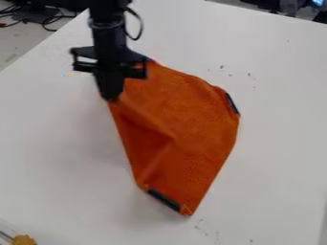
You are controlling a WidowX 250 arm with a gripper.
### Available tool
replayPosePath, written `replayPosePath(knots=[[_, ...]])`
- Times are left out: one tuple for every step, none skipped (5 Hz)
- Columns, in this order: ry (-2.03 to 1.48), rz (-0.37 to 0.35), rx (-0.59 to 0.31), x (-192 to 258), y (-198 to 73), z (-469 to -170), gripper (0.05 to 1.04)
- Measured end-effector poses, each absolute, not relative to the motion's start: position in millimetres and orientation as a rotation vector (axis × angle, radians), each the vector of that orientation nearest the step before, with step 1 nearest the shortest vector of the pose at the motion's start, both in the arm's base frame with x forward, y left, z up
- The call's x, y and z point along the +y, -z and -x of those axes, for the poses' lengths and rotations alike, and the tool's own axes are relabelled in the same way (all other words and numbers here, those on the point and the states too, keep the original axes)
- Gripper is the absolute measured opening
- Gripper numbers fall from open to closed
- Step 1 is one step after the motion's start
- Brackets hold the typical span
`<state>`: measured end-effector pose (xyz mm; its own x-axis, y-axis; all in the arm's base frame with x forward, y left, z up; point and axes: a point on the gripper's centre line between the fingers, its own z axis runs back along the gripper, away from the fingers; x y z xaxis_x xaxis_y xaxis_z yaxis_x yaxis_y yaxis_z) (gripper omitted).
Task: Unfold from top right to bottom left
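Note:
The gripper (112,98) hangs at the upper left of the camera view, its tips at the upper-left edge of an orange cloth (191,124). The cloth stretches from there down to a bottom corner near the lower middle, with a crease running through its left part. Dark strips show at its right edge and at its lower-left edge. The upper-left part of the cloth lies partly behind the gripper, and whether the fingers are closed on it is hard to make out.
A white table (268,158) lies under the cloth. A yellow-orange object (24,239) is at the bottom left corner. Black cables (48,20) are beyond the table's edge at the upper left, and dark equipment stands past the top right edge.

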<state>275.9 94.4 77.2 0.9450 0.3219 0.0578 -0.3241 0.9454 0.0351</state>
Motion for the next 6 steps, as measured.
replayPosePath(knots=[[-0.335,-0.025,-0.037,106.5,-73.0,-254.6,0.057],[-0.372,-0.010,-0.037,128.0,-67.0,-238.2,0.057],[-0.382,0.011,-0.043,138.0,-57.8,-224.9,0.057],[-0.421,0.042,-0.046,141.6,-42.7,-206.8,0.056],[-0.448,0.047,-0.041,145.2,-28.9,-189.6,0.055],[-0.462,0.052,-0.021,148.8,-23.1,-174.7,0.055]])
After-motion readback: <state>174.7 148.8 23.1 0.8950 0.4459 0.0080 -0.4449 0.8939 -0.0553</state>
